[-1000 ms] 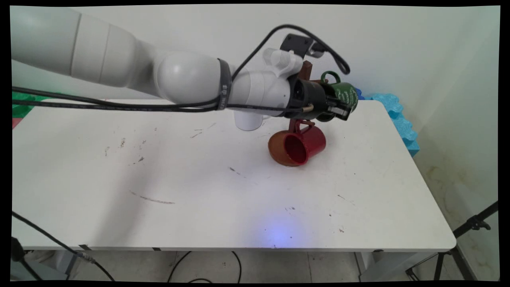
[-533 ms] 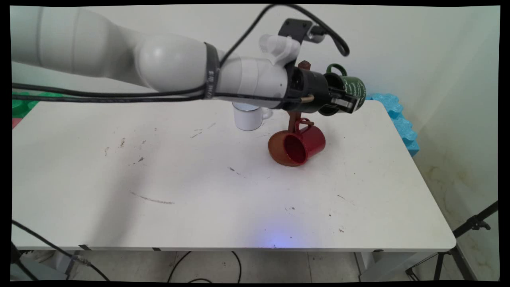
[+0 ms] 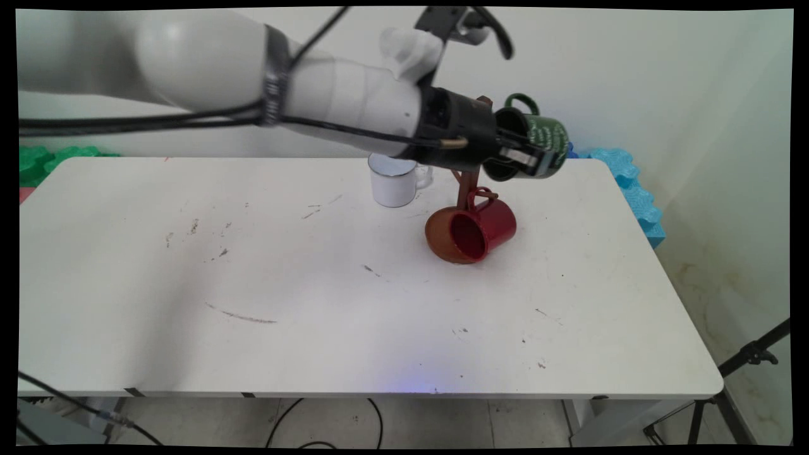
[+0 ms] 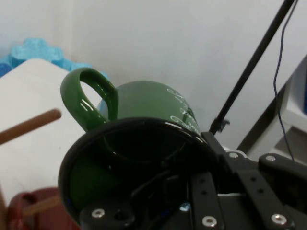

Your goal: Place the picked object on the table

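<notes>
My gripper (image 3: 521, 155) is shut on the rim of a green mug (image 3: 543, 145), holding it on its side in the air beside the top of a brown mug tree (image 3: 468, 189). The mug's handle (image 3: 521, 102) points up. In the hand view the green mug (image 4: 153, 110) fills the middle, its handle (image 4: 93, 103) at upper left, with a wooden peg (image 4: 29, 125) of the tree just left of it. A red mug (image 3: 474, 230) hangs low on the tree over its brown base. A white enamel mug (image 3: 393, 183) stands upright behind, left of the tree.
Blue foam pieces (image 3: 632, 183) lie along the table's far right edge, and green foam (image 3: 44, 161) lies at the far left. A black tripod (image 3: 733, 379) stands at the right, off the white table (image 3: 316, 303).
The arm has lifted the green mug and drawn it slightly left, and the wrist has tilted so the mug now slopes downward. The white mug has come out from behind the arm.
</notes>
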`<state>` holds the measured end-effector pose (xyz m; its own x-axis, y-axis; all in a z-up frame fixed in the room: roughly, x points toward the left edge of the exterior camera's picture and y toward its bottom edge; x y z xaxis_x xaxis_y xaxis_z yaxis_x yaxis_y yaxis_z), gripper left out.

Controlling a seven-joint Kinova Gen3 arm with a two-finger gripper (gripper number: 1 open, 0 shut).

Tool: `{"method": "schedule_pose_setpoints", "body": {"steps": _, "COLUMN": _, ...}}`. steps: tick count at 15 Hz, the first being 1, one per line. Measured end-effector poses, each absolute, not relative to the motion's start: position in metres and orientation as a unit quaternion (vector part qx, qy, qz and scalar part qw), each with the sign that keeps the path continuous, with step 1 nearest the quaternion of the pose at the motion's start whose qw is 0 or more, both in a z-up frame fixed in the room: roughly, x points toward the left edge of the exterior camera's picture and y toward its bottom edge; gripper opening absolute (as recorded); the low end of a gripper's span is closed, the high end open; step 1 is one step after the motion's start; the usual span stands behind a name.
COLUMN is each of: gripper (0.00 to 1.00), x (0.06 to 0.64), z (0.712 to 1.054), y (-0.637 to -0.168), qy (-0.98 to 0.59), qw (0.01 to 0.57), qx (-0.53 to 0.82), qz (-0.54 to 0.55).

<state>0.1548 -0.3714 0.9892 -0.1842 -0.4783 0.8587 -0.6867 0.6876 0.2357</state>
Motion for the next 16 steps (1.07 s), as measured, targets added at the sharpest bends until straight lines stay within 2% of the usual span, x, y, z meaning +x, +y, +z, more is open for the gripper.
{"method": "schedule_pose_setpoints", "body": {"steps": 9, "gripper": 0.00, "x": 0.231, "z": 1.011, "y": -0.360, "qy": -0.835, "qw": 0.410, "qx": 0.352, "qz": 0.107}}
{"method": "schedule_pose_setpoints", "body": {"steps": 16, "gripper": 0.00, "x": 0.289, "z": 1.000, "y": -0.375, "qy": -0.900, "qw": 0.270, "qx": 0.322, "qz": 0.114}}
